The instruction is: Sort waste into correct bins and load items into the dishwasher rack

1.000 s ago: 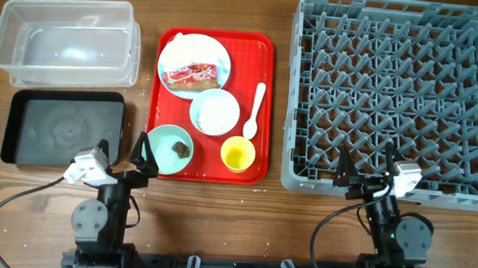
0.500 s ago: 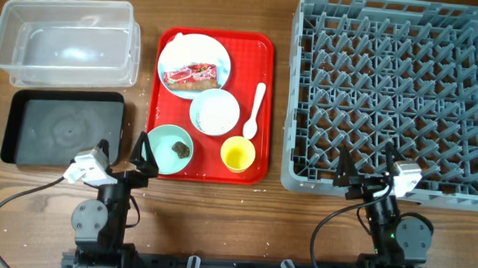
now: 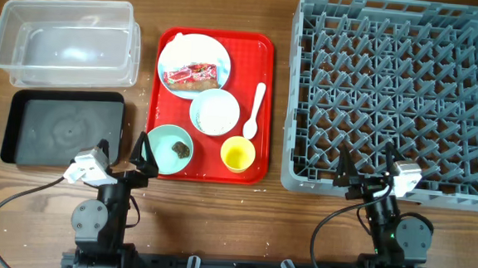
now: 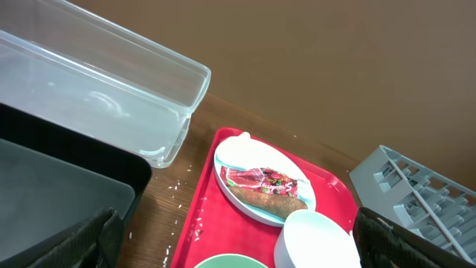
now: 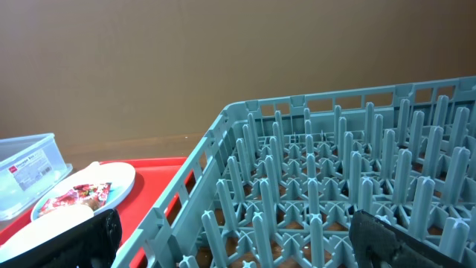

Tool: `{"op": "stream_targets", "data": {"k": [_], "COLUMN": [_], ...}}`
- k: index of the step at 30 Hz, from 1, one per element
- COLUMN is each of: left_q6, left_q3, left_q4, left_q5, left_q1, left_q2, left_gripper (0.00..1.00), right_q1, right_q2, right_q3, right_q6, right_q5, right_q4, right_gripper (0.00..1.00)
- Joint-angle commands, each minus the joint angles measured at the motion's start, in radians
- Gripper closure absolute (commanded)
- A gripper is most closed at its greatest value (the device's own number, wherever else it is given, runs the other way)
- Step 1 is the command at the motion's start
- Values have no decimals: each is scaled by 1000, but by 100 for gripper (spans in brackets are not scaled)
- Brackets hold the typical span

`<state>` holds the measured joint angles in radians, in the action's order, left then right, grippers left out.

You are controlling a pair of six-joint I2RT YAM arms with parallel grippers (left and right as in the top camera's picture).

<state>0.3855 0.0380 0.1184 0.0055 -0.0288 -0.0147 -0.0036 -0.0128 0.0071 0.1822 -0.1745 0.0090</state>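
A red tray (image 3: 261,48) holds a pale blue plate (image 3: 196,52) with a red-and-white wrapper (image 3: 193,75), a pale blue bowl (image 3: 214,112) with white contents, a mint-green bowl (image 3: 165,143) with a brown scrap (image 3: 180,149), a yellow cup (image 3: 238,154) and a white spoon (image 3: 255,110). The clear tub (image 3: 66,42) and black tray (image 3: 63,127) lie left. The grey rack (image 3: 395,98) lies right. My left gripper (image 3: 144,155) is open at the tray's near edge. My right gripper (image 3: 366,171) is open at the rack's near edge. Both are empty. The left wrist view shows the wrapper (image 4: 264,182).
Loose rice grains (image 3: 150,105) lie on the wood just left of the red tray, also seen in the left wrist view (image 4: 177,187). Bare wooden table (image 3: 242,217) runs along the front, between the two arm bases.
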Motion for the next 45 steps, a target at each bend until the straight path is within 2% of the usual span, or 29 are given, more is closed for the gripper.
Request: {"op": "stream_targets", "data": {"k": [1, 29, 33, 37, 40, 45], "left_q6": [-19, -5, -6, -95, -95, -152], "left_q3": [-12, -12, -10, 39, 109, 303], "left_q4": [-6, -23, -87, -72, -50, -45], "left_q5": [-10, -8, 11, 74, 79, 172], "left_q1": [5, 5, 5, 5, 5, 5], "left_q2": [8, 8, 8, 6, -38, -254], "left_gripper": [0, 0, 0, 0, 0, 0], "right_q1": [-5, -5, -5, -5, -5, -5], "right_q2": [5, 5, 5, -7, -56, -223], "right_q3": [-2, -2, 6, 55, 122, 317], "right_q6": [12, 38, -29, -51, -52, -67], "right_q5": [17, 16, -64, -146, -189, -227], "right_q4": [5, 37, 43, 41, 11, -101], "right_gripper": [0, 0, 0, 1, 0, 0]}}
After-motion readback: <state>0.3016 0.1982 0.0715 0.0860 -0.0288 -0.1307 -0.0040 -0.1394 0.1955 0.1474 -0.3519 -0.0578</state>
